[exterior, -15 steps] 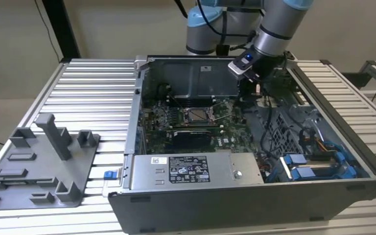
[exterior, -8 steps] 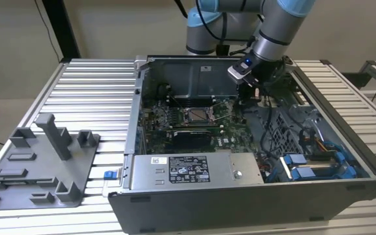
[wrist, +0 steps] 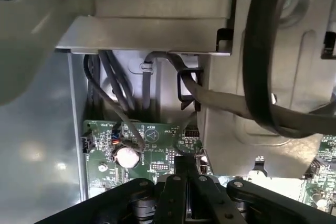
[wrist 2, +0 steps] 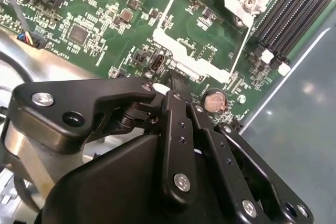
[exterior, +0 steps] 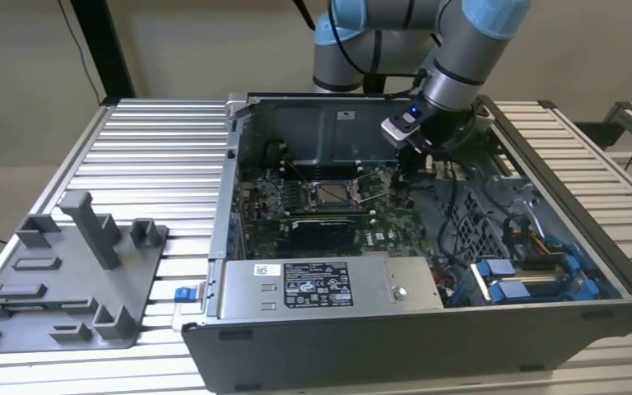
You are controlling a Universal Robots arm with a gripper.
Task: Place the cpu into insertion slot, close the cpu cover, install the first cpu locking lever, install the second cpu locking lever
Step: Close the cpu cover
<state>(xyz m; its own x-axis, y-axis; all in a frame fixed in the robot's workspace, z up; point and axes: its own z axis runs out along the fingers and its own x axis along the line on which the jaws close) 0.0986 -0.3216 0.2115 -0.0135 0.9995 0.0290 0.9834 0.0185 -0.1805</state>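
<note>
Status: cpu [exterior: 332,194] looks seated in insertion slot [exterior: 310,197], cpu cover [exterior: 334,181] apparently still open — latching likely left. Tool [wrist 2: 176,80] pinched narrow — just beside slot.

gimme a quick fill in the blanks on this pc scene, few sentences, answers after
1. The gripper reaches down into the open computer ____.
2. The motherboard is ____ in colour.
3. The grey fixture tray lies on the table at the exterior view's ____.
4. The gripper hangs to the exterior view's ____ of the insertion slot.

Missing words: case; green; left; right
</note>
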